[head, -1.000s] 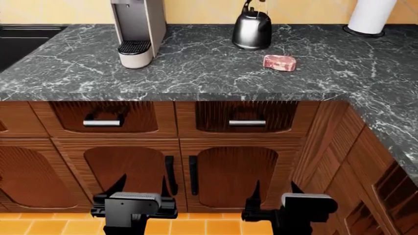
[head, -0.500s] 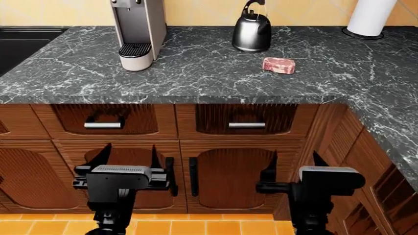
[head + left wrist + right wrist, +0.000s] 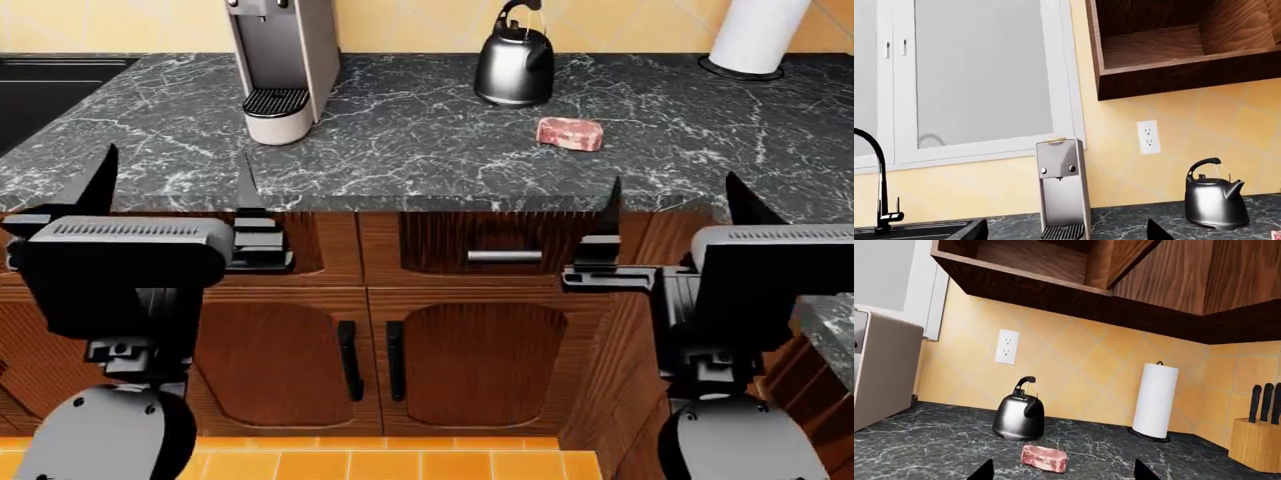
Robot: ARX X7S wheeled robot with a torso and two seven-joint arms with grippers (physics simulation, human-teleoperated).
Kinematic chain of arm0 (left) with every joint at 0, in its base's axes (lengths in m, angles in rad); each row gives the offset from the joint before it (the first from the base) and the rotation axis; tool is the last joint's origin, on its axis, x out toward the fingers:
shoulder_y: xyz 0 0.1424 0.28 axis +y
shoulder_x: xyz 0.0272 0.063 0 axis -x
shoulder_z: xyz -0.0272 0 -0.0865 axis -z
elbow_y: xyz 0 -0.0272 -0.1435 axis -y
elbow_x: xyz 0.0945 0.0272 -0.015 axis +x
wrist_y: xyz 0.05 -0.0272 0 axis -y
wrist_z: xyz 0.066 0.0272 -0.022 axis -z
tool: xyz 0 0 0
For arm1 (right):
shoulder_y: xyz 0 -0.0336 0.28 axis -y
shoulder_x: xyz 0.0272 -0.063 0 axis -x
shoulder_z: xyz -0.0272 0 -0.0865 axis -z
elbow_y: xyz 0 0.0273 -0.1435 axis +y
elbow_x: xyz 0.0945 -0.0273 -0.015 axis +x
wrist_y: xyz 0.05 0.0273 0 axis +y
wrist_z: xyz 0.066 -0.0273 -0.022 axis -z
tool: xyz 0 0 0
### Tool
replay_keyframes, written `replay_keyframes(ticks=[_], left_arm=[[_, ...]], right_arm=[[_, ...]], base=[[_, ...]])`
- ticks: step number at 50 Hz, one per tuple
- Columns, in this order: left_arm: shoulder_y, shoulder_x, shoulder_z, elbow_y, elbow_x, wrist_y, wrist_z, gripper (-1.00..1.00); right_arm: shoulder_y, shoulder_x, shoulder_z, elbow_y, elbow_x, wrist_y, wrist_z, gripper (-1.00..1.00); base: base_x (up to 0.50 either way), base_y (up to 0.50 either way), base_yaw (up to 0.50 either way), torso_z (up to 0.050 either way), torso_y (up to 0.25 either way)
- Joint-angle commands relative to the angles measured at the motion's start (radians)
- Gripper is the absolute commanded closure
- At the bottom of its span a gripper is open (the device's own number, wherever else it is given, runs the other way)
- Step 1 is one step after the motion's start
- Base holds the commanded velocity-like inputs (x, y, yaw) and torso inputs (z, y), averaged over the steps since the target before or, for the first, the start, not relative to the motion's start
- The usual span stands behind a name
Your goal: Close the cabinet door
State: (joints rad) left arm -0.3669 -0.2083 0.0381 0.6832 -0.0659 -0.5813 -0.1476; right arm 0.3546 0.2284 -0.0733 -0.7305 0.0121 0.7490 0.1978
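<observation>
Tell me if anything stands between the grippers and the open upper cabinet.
Nothing visible does. The open dark wooden wall cabinet hangs above the black marbled counter. The left gripper and right gripper, both open, sit at its front edge. The steel kettle and grey coffee machine stand lower.

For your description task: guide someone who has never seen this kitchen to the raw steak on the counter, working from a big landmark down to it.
Start at the dark marbled countertop along the yellow tiled wall. Find the shiny kettle between the coffee machine and the paper towel roll. Just in front of the kettle lies the steak, the only flat, pinkish-red thing among upright neighbours.
</observation>
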Motion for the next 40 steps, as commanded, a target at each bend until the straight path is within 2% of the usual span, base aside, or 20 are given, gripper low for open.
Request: replay_keyframes(ticks=[1,9,17,22,35,40], left_arm=[[-0.091,-0.025,-0.031,0.153,0.037,-0.126,-0.055,-1.00],[-0.102,-0.030,-0.048,0.236,0.004,-0.220,-0.040,-1.00],[-0.096,-0.042,-0.037,0.279,0.015,-0.198,-0.048,-1.00],[-0.096,-0.021,-0.063,0.305,-0.010,-0.204,-0.053,-1.00],[-0.072,-0.020,-0.070,0.292,-0.022,-0.176,-0.058,-1.00],[-0.070,-0.020,-0.073,0.279,-0.025,-0.165,-0.061,-1.00]], right_arm=[[0.080,0.025,0.001,-0.177,-0.002,0.159,-0.003,-1.00],[0.077,0.036,-0.005,-0.222,-0.010,0.178,0.004,-1.00],[0.074,0.040,-0.002,-0.265,-0.010,0.199,0.008,-1.00],[0.059,0.039,0.008,-0.268,-0.007,0.186,0.012,-1.00],[0.029,0.030,0.029,-0.272,0.014,0.157,0.011,-1.00],[0.028,0.022,0.044,-0.266,0.031,0.152,0.006,-1.00]], base=[[0.00,0.00,0.00,0.050,0.000],[0.00,0.00,0.00,0.046,0.000],[0.00,0.00,0.00,0.000,0.000],[0.00,0.00,0.00,0.000,0.000],[0.00,0.00,0.00,0.000,0.000],[0.00,-0.46,0.00,0.000,0.000]])
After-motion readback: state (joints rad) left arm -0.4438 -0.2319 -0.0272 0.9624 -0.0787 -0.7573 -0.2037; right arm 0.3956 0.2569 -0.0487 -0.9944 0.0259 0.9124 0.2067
